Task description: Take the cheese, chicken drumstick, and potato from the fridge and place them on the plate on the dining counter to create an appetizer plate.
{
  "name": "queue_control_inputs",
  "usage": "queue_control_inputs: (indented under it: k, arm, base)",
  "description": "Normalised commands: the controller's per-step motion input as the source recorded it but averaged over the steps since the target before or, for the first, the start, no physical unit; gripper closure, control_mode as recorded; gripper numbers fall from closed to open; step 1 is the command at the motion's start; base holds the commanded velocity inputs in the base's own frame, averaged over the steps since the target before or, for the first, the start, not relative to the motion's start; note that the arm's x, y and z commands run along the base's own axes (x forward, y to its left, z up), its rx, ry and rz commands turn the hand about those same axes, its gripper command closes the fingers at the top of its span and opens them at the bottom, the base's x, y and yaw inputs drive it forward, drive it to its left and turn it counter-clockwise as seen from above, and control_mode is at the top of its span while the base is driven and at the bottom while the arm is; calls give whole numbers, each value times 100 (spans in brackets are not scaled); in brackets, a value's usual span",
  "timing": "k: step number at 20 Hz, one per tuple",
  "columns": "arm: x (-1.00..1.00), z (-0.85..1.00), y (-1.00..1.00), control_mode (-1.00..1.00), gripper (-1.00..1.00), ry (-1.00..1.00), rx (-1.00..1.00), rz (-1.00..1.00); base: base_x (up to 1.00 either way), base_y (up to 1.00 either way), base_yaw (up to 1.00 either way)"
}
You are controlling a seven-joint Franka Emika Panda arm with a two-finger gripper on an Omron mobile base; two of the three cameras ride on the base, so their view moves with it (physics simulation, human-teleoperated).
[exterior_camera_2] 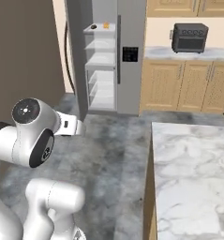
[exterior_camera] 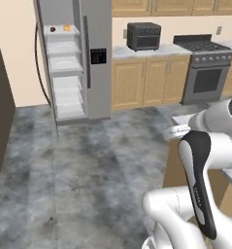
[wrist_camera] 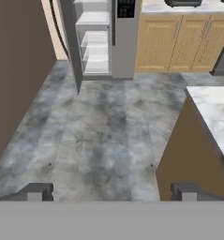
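The fridge (exterior_camera: 95, 58) stands open across the floor, its white shelves (exterior_camera_2: 100, 61) showing. On its top shelf lies the yellow-orange cheese (exterior_camera: 66, 27) (exterior_camera_2: 106, 26). Left of it is a small dark brown piece (exterior_camera: 53, 29) (exterior_camera_2: 93, 27) that looks like the chicken drumstick. My gripper (wrist_camera: 111, 193) is open, its two fingertips (wrist_camera: 38, 192) wide apart and nothing between them; it hangs over the floor, far from the fridge (wrist_camera: 97, 37). A corner of the marble dining counter (exterior_camera_2: 193, 173) (wrist_camera: 216, 112) lies to my right. The potato and the plate are out of view.
A wall counter with wood cabinets (exterior_camera: 146, 82) carries a black toaster oven (exterior_camera: 143, 36) (exterior_camera_2: 189, 37), and a stove (exterior_camera: 205, 68) stands to its right. A dark brown wall (exterior_camera: 0, 112) (wrist_camera: 15, 70) runs along the left. Grey mottled floor (exterior_camera: 88, 165) lies between me and the fridge.
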Motion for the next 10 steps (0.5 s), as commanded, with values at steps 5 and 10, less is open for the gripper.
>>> queue_control_inputs:
  k: [5, 10]
  arm:
    - [0, 0, 0, 100, -100, 0, 0, 0]
    - [0, 0, 0, 100, -100, 0, 0, 0]
  base:
    - [100, 6, 3]
    - [100, 9, 1]
